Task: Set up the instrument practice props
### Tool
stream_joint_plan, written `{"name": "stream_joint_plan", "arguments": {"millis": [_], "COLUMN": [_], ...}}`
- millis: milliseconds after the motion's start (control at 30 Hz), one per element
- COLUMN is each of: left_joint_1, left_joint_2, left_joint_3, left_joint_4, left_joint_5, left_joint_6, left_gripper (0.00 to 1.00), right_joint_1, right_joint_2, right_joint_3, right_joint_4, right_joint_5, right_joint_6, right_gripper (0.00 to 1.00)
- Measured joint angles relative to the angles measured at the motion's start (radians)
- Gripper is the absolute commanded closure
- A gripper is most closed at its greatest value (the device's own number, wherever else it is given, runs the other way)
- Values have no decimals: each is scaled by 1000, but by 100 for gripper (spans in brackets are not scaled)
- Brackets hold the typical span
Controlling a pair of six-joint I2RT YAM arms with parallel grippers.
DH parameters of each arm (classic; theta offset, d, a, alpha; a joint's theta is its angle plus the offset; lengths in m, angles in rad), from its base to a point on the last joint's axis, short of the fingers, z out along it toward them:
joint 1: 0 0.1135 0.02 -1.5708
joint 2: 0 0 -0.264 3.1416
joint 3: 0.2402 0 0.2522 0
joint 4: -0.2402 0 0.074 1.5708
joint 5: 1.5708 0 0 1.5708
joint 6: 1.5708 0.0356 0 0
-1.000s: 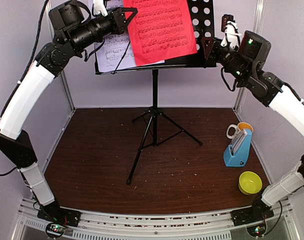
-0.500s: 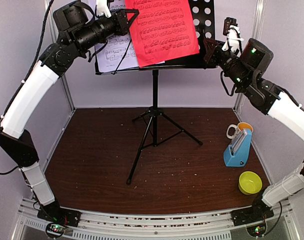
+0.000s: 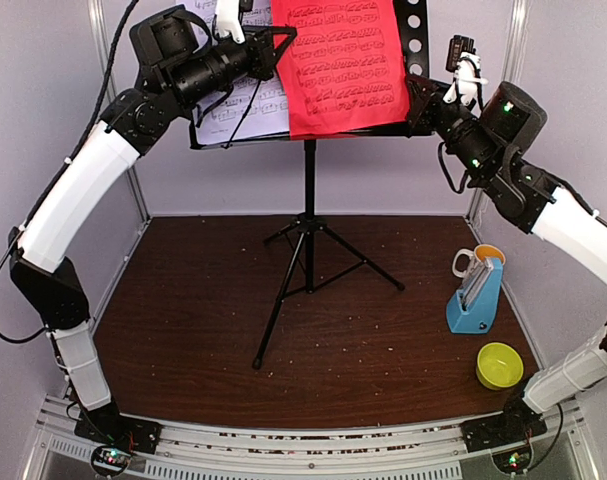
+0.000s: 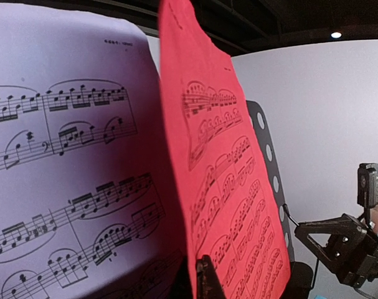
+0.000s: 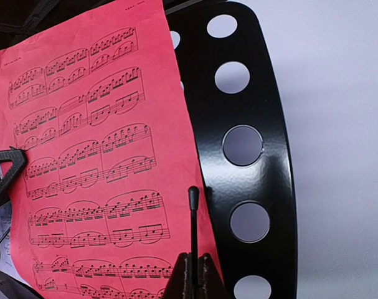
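Observation:
The black perforated music stand (image 3: 415, 30) stands on tripod legs (image 3: 308, 270) at the back. The red sheet (image 3: 345, 65) leans on its desk, overlapping the white sheet (image 3: 235, 100). My left gripper (image 3: 275, 42) is shut on the red sheet's left edge; in the left wrist view (image 4: 201, 275) the red sheet (image 4: 229, 205) stands in front of the white sheet (image 4: 64, 187). My right gripper (image 3: 419, 95) is shut on the stand's thin page-holder rod (image 5: 193, 218), beside the red sheet (image 5: 95, 156) and the desk (image 5: 263, 180). The blue metronome (image 3: 476, 297) stands on the table at right.
A white mug (image 3: 467, 260) stands just behind the metronome. A small yellow bowl (image 3: 499, 365) sits near the right front. The brown table (image 3: 183, 300) is enclosed by pale walls on three sides.
My left gripper has moved right with the red sheet, which now hangs straighter and farther right on the stand. The right arm has turned slightly in place at the stand's edge.

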Motion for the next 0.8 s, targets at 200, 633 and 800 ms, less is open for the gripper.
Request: {"name": "stream_joint_plan", "arguments": {"millis": [200,633,800], "left_joint_1": [0,-2,-2], "left_joint_2": [14,84,94], "left_joint_3": [8,91,91], "left_joint_4": [7,33,34], "left_joint_5": [16,101,134], "left_joint_6": [25,112,146], "left_gripper": [100,100,100], "right_joint_1": [0,-1,-1], "right_joint_2": [-2,-4,-4], "right_joint_3": [-26,-43,-43], "right_joint_4": [45,83,85], "right_joint_5": [-14,-42,-48], "right_joint_6": [0,0,0], "right_gripper": [100,100,100]}}
